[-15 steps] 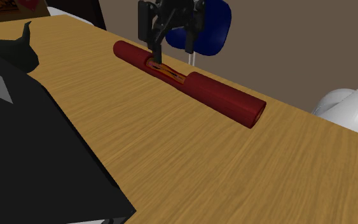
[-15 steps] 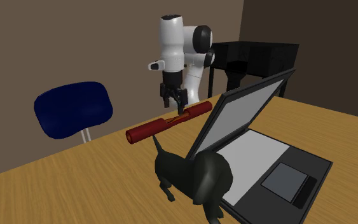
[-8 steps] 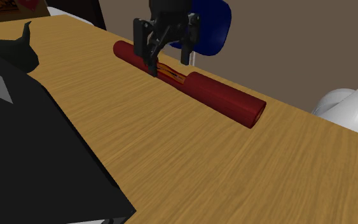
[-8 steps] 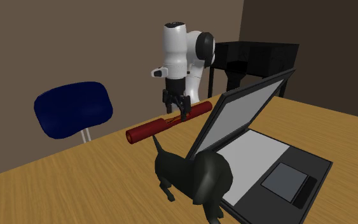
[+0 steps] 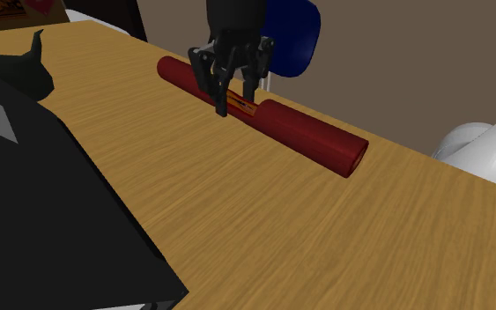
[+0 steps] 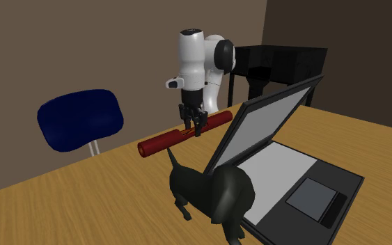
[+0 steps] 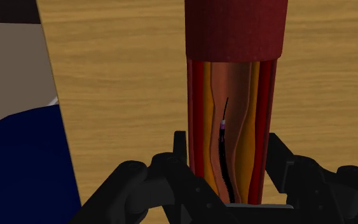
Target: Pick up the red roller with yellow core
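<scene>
Roller (image 5: 307, 136) lies on the counter (image 5: 281, 229), not yet lifted. Gripper (image 5: 234, 104) straddles its thin yellow-striped middle, fingers set narrow against both sides. Grasp appears made; 1 step is left: lifting.

The narrow middle of the red roller (image 5: 307, 136) is partly covered by the end effector (image 5: 234, 106); the laptop (image 5: 52, 220), nearer than the roller, is cut off at the edge.

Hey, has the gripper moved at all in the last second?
Yes. In the shoulder view the gripper has moved down onto the narrow middle of the red roller.
</scene>
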`<state>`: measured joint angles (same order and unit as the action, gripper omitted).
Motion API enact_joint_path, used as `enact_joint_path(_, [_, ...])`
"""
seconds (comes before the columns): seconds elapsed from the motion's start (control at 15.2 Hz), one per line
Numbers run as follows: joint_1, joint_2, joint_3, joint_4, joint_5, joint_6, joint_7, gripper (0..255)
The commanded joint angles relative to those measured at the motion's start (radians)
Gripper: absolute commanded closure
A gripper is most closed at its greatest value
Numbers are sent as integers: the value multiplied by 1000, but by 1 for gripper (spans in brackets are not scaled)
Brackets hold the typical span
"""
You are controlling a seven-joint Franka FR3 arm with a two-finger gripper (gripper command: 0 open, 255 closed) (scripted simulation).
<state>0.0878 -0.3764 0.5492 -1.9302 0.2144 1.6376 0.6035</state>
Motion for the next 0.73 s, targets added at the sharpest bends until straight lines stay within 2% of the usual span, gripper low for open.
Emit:
enact_joint_path(0.0, [0,1,0,-1,0,1,0,255])
enact_joint_path(0.26, [0,-1,0,-3,1,0,0,255])
enact_joint_path(0.66, [-6,22,-3,98,-12,-79,11,255])
